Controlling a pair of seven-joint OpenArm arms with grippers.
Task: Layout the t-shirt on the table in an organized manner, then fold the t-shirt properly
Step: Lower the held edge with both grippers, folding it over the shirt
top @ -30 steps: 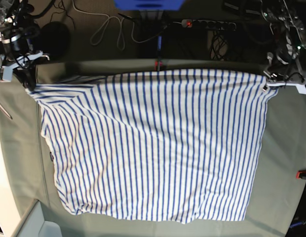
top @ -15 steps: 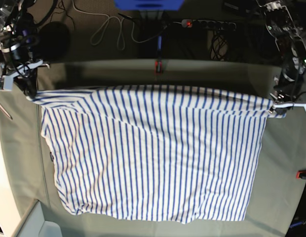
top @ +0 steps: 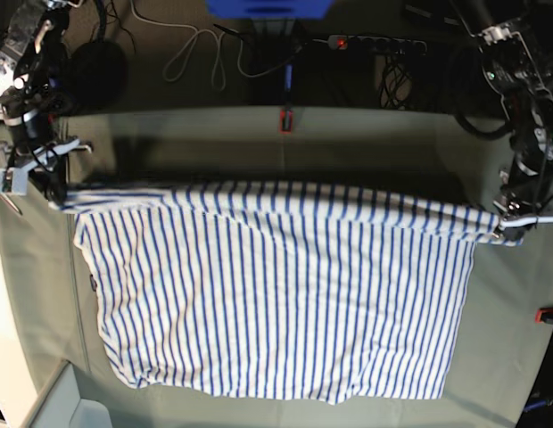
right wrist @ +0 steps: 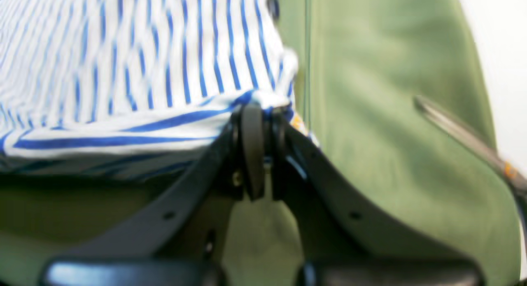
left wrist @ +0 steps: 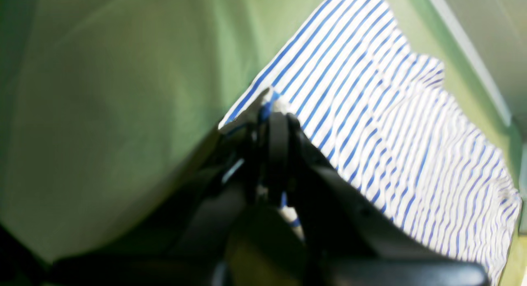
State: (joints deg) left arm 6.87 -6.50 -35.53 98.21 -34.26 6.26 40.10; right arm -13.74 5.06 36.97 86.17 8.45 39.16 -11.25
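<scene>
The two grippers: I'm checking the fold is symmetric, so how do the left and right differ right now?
The left gripper pinches the t-shirt at the base view's right edge; the right gripper pinches it at that view's left edge. The left sits nearer the camera than the right, so the lifted fold edge slants. The right grips beside bunched cloth; the left's corner looks plainer. Both have jaws shut on the cloth, well above the table.

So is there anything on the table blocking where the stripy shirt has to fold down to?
Nothing visible. Both grippers, left and right, pinch the far edge of the t-shirt, and only the shirt itself lies on the table ahead.
</scene>
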